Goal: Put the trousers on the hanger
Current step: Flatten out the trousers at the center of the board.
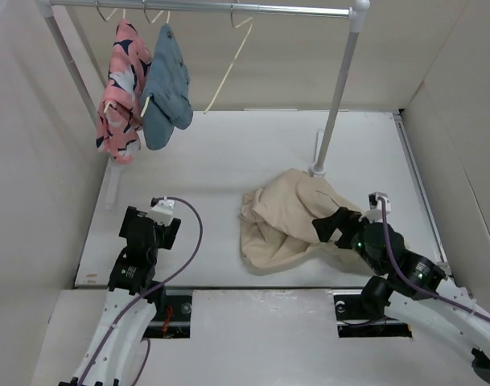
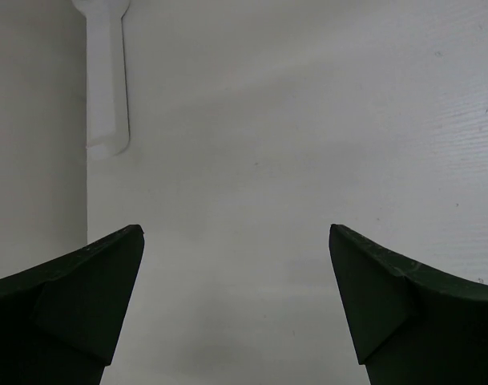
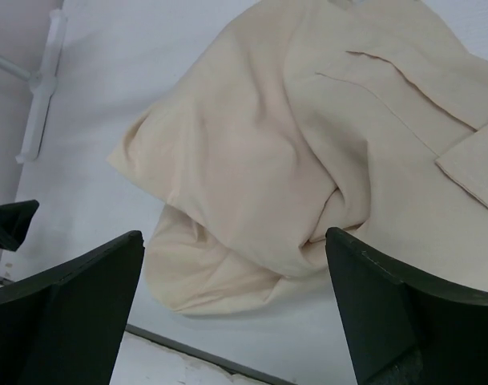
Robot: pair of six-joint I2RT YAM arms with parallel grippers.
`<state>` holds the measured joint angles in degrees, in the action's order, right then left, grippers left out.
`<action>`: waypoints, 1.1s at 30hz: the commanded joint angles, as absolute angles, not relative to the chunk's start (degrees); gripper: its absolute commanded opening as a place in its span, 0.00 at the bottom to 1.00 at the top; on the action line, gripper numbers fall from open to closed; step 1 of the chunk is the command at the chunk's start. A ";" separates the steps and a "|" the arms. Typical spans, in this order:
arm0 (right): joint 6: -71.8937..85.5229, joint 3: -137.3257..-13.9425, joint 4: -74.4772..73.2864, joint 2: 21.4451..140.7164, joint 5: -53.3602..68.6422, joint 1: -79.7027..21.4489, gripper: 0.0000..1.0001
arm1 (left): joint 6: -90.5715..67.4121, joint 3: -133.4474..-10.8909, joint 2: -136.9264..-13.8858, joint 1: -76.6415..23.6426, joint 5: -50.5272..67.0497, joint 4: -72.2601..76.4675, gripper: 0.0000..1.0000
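One pair of trousers (image 1: 281,221), one bare hanger (image 1: 228,68), two arms, so here's the count: the beige heap sits crumpled right of centre on the table (image 1: 228,153), its far end right by the foot of the rail's right upright (image 1: 338,96). Up on the rail (image 1: 204,6) hang two garments, a pink patterned one (image 1: 120,92) and a blue denim one (image 1: 166,88), with the cream hanger dangling just right of them, well apart from the trousers. The right gripper (image 3: 235,234) is spread wide and gripping nothing; its wrist camera shows folds and a pocket flap that the top view doesn't, plus the heap's rounded near edge close to the table's front lip. The left gripper (image 2: 234,233) is equally wide and holds nothing, over plain white surface, with the rail's left foot (image 2: 107,80) ahead by the side wall. From above, open tabletop lies between the left arm and the heap.
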<state>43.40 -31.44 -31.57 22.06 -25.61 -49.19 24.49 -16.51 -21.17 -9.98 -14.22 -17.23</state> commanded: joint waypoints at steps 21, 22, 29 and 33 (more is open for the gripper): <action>34.55 -65.13 -31.90 97.65 -25.75 -50.10 0.00 | 21.09 -27.33 -26.54 -9.58 -12.92 -14.77 1.00; 33.15 -69.65 -31.12 98.86 -24.97 -53.75 0.00 | 21.09 -27.33 -26.02 -9.58 -12.92 -14.77 1.00; 13.10 -84.80 -18.84 101.69 -15.59 -69.08 0.00 | 20.04 -29.79 -26.02 -9.58 -16.08 -14.77 1.00; 11.69 -83.15 -11.17 98.61 -7.92 -68.47 0.00 | 20.04 -31.81 -26.02 -9.58 -14.52 -14.77 1.00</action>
